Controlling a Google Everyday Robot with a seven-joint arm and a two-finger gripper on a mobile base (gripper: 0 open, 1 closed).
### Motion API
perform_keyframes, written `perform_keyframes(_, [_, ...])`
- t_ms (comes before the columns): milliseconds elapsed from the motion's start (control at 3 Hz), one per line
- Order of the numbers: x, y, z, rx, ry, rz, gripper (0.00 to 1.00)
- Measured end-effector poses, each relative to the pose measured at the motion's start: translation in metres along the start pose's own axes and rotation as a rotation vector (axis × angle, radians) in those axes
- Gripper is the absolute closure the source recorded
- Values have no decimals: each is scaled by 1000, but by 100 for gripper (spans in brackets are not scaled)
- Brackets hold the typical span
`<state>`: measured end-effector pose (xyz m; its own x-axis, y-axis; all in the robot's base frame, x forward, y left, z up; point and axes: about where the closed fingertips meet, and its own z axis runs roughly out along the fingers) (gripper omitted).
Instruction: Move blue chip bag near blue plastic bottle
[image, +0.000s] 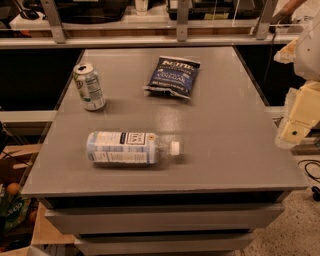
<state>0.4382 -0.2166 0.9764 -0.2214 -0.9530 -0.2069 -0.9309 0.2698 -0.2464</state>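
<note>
The blue chip bag is crinkled foil with a dull sheen; the blue plastic bottle is clear smooth plastic with a matt printed label; the soda can is shiny metal; the table is smooth, faintly glossy grey; the gripper, at the right edge beside the table, looks like matt cream plastic.

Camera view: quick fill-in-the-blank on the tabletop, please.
The blue plastic bottle lies on its ___. The soda can stands ___. The blue chip bag lies ___ from the camera than the bottle. The claw hangs beside the table at the picture's ___ edge.
Missing: side; upright; farther; right.
</note>
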Motion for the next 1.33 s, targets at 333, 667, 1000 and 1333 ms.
perform_keyframes(333, [0, -1, -1, 4, -1, 1, 0])
perform_keyframes(667, [-10, -16, 0, 18, -30, -14, 0])
perform_keyframes(1000, [-27, -43, 6, 34, -69, -45, 0])
perform_keyframes(1333, [-53, -69, 14, 53, -130, -57, 0])
